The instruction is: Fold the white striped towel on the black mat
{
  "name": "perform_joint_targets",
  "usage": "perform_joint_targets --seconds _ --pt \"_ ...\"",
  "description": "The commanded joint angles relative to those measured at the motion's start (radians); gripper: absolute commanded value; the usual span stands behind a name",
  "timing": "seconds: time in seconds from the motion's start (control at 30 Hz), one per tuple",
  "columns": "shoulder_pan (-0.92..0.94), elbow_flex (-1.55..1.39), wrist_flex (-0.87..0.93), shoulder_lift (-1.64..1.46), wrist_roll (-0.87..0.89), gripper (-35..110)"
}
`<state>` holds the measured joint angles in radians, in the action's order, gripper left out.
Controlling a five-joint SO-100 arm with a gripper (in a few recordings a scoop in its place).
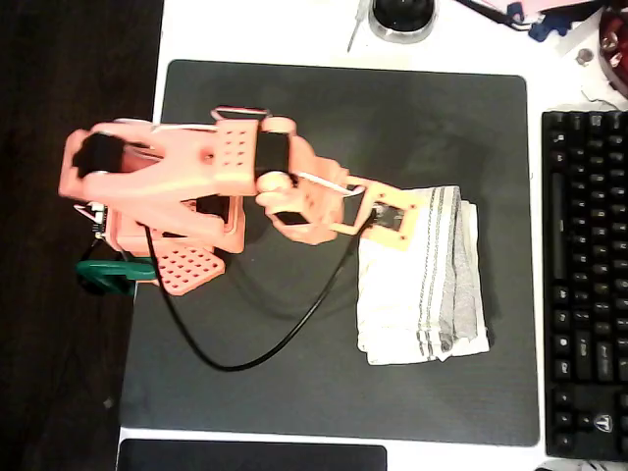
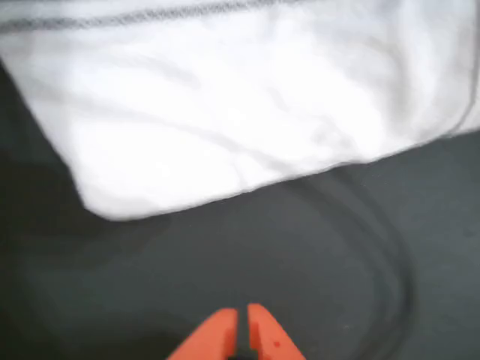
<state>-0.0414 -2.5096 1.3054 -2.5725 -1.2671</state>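
The white striped towel [image 1: 420,280] lies folded into a narrow rectangle on the right half of the black mat [image 1: 294,108], grey stripe bands running along its right part. The orange arm reaches in from the left, and my gripper [image 1: 392,221] hovers over the towel's upper left corner. In the wrist view the towel [image 2: 240,97] spreads across the upper half, blurred, with the mat [image 2: 225,255] below it. The two orange fingertips of the gripper [image 2: 241,330] stand pressed together above bare mat, just short of the towel's edge, holding nothing.
A black keyboard [image 1: 587,285] lies along the right edge beside the mat. The arm's black cable [image 1: 245,358] loops over the mat's lower middle. The orange base [image 1: 157,186] and a green clamp [image 1: 103,275] sit at the mat's left edge. A round dark object [image 1: 402,15] stands at the top.
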Motion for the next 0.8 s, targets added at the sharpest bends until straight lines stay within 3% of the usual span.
perform_joint_targets --seconds 0.0,0.17,0.27,0.77 --pt "-0.025 -0.084 0.005 -0.13 -0.012 0" --pt "0.074 -0.259 -0.049 -0.273 -0.133 0" --pt "0.103 -0.321 0.006 -0.387 -0.196 0" --pt "0.087 -0.563 0.035 -0.626 -0.213 0"
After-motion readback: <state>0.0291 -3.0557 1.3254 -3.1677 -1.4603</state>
